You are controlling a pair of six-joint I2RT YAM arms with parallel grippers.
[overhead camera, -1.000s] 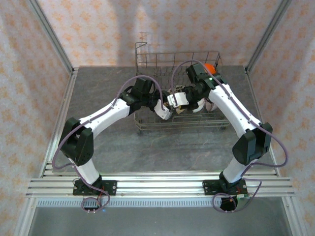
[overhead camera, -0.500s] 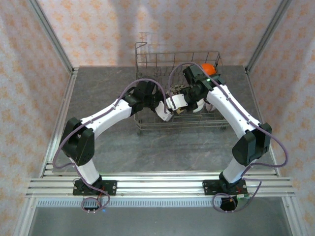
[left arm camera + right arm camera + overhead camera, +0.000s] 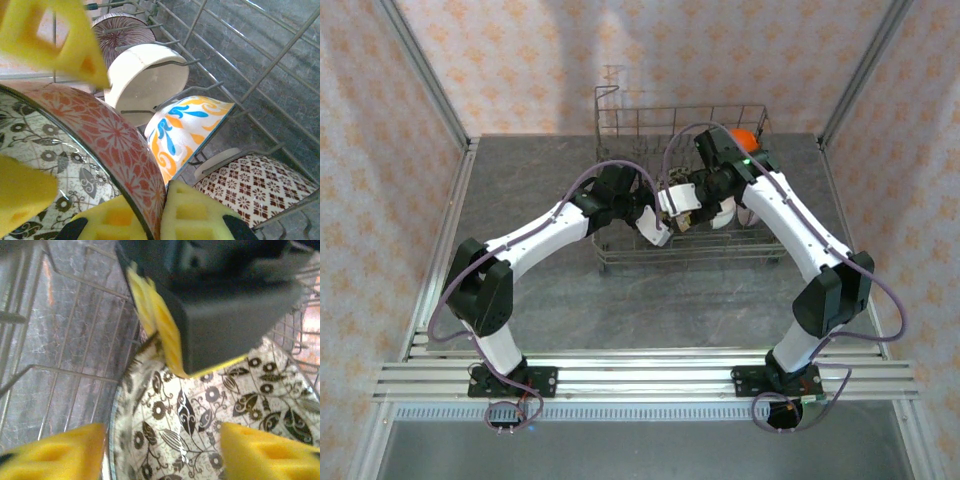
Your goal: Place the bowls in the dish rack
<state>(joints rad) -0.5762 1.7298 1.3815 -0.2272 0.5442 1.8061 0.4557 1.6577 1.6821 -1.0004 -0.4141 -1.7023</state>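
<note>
Four bowls stood on edge between the dish rack's tines. Just beside them, the left gripper was clamped on a red floral bowl's rim, while the right gripper hung spread apart over its inside.

light: bright, even; shadows soft | top view: sharp | wrist views: close foreground blurred; right one motion-smeared

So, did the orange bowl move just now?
No. The orange bowl sits in the same far right corner of the dish rack as before. More of it shows because the right arm shifted a little.
</note>
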